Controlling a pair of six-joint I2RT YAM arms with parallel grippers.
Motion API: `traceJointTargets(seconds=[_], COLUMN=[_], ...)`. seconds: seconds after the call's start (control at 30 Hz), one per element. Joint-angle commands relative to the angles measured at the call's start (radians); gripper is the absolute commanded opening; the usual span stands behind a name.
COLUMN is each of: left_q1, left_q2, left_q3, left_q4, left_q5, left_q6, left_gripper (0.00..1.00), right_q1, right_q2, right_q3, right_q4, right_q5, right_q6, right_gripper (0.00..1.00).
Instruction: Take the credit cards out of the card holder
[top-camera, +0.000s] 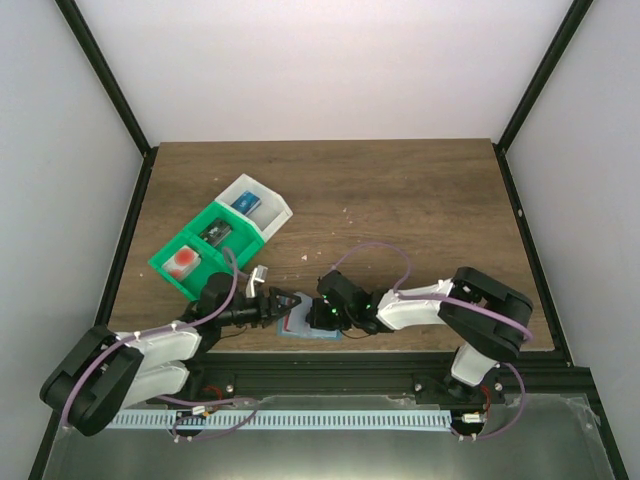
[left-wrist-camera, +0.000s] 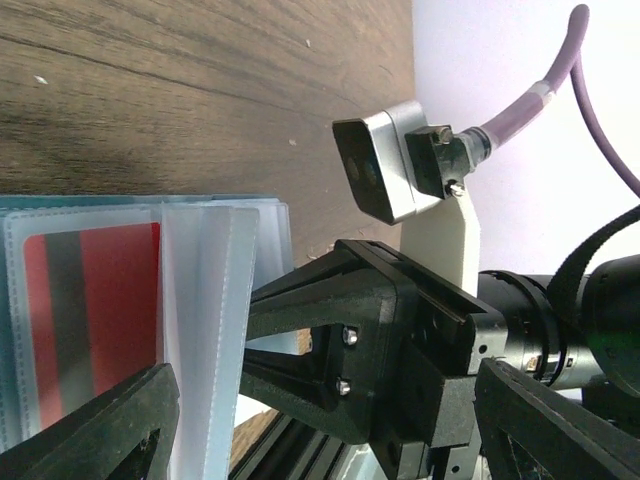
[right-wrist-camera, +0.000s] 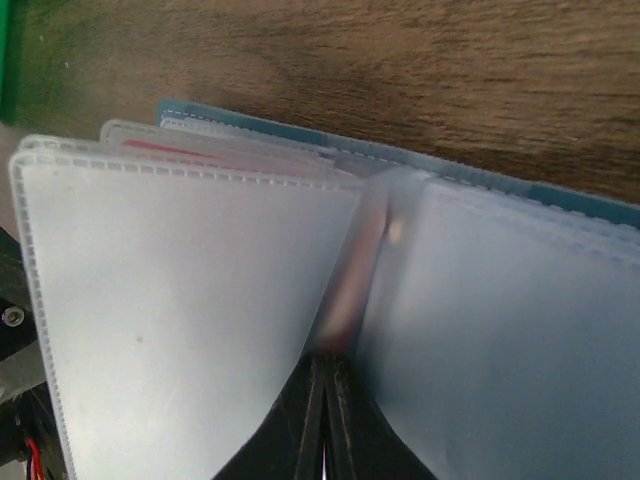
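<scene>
The blue-teal card holder (top-camera: 325, 335) lies open near the table's front edge, between my two grippers. Its clear sleeves (right-wrist-camera: 190, 300) fan upward. In the left wrist view a red card with a dark stripe (left-wrist-camera: 95, 310) sits inside a sleeve. My right gripper (right-wrist-camera: 325, 415) is shut, its tips pushed in between two sleeves; a blurred reddish strip (right-wrist-camera: 357, 275) runs up from them, and I cannot tell whether anything is pinched. My left gripper (left-wrist-camera: 330, 440) is open just left of the holder, empty, facing the right gripper's black fingers (left-wrist-camera: 300, 300).
A green-and-white compartment tray (top-camera: 262, 232) stands at the back left. One green compartment holds a white card with a red spot (top-camera: 183, 260), and a blue item (top-camera: 243, 203) lies in the white part. The table's front rail (top-camera: 330, 362) runs close in front of the holder.
</scene>
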Motion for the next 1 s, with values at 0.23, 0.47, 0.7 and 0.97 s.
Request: traceJointTargets(seconds=[0.23,0.47,0.7,0.97], left_q1=[-0.108,-0.114,-0.115,-0.117], left_q2=[0.049,0.046,0.048,-0.031], left_q3=[0.022,0.023,0.038,0.088], left_q4=[0.081,0.084,0.093,-0.117], left_q5=[-0.024,-0.044,-0.043,-0.117], left_q6=[-0.044,-0.049,-0.062,0.031], left_gripper=[0.83,0.83,0.83,0.82], right_q1=[0.01,0.009,0.01,0.01], right_q2=[-0.014,-0.048,-0.135,-0.151], right_q3=[-0.05,-0.087,-0.134,-0.159], right_q4=[0.091,0.129,0.151,0.172], right_q5=[-0.037,-0.033,0.009,0.004], right_q6=[-0.012,-0.013,-0.019,-0.02], right_gripper=[0.04,0.06,0.08,0.11])
